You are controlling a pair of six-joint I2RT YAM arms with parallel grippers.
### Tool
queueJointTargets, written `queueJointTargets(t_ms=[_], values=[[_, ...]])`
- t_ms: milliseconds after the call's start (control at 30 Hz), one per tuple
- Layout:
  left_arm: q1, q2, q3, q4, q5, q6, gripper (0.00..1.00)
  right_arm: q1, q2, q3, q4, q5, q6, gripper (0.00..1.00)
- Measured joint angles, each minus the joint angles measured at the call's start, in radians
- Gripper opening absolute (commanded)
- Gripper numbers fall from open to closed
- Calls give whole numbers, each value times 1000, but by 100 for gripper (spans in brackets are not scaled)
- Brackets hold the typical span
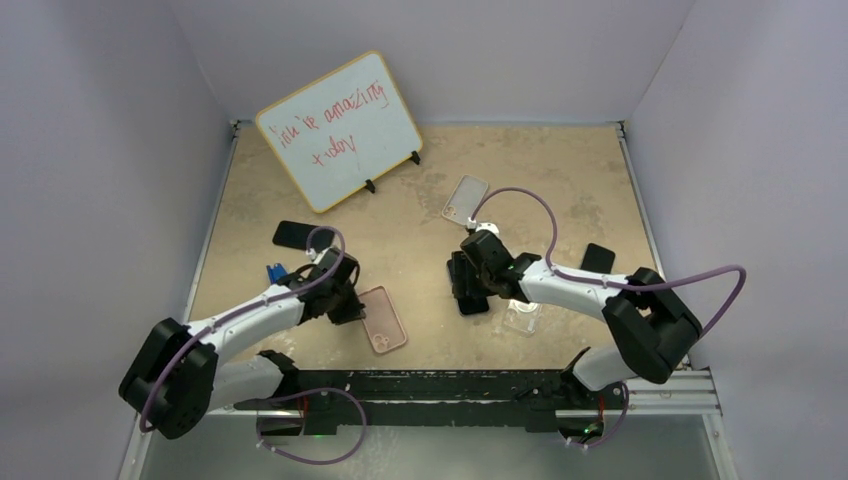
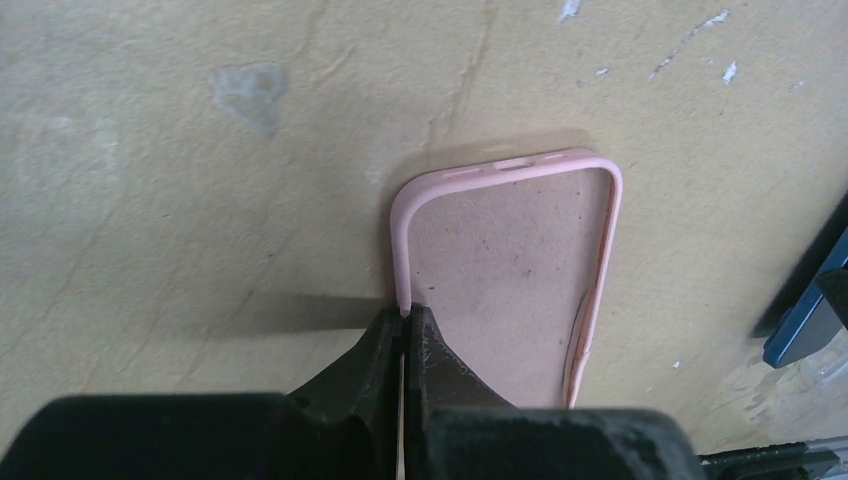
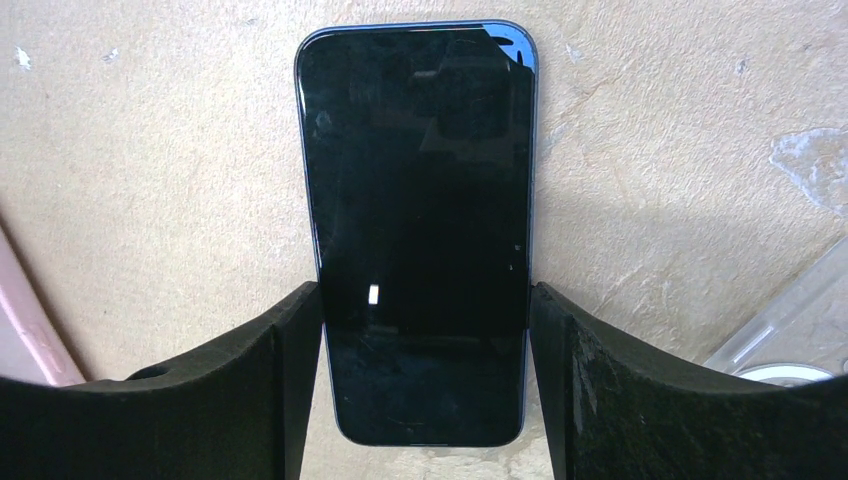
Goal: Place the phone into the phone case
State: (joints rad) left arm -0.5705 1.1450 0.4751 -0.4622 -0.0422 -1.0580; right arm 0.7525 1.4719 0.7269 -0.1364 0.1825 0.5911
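Note:
A pink phone case (image 1: 385, 320) lies open side up on the table in front of the left arm. My left gripper (image 1: 348, 308) is shut on its left side wall; the wrist view shows the thin pink wall of the case (image 2: 500, 260) pinched between the tips of the left gripper (image 2: 408, 315). A dark phone (image 1: 472, 298) with a blue frame lies screen up at the table's middle. My right gripper (image 1: 468, 272) straddles it. In the right wrist view the phone (image 3: 420, 180) fills the space between the fingers of the right gripper (image 3: 425, 300), which press on its long sides.
A whiteboard (image 1: 340, 130) stands at the back left. A beige case or phone (image 1: 465, 200) lies behind the right gripper. A clear case (image 1: 522, 318) is just right of the phone. Dark flat objects lie at the left (image 1: 293, 236) and right (image 1: 598, 258), and a blue object (image 1: 273, 272) sits by the left arm.

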Motion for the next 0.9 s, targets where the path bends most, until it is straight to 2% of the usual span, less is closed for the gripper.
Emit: queueJointTargets(t_ms=[167, 367, 600, 800, 900], values=[[-23, 99, 62, 32, -4, -5, 0, 0, -11, -11, 13, -4, 4, 51], [-26, 259, 209, 66, -18, -6, 0, 0, -13, -16, 27, -23, 19, 50], [-26, 298, 225, 163, 2, -24, 1, 0, -13, -16, 51, -33, 31, 49], [-24, 298, 244, 161, 52, 40, 28, 0, -10, -16, 62, -60, 37, 46], [-12, 288, 248, 161, 90, 102, 37, 0, -4, -16, 70, -72, 45, 45]])
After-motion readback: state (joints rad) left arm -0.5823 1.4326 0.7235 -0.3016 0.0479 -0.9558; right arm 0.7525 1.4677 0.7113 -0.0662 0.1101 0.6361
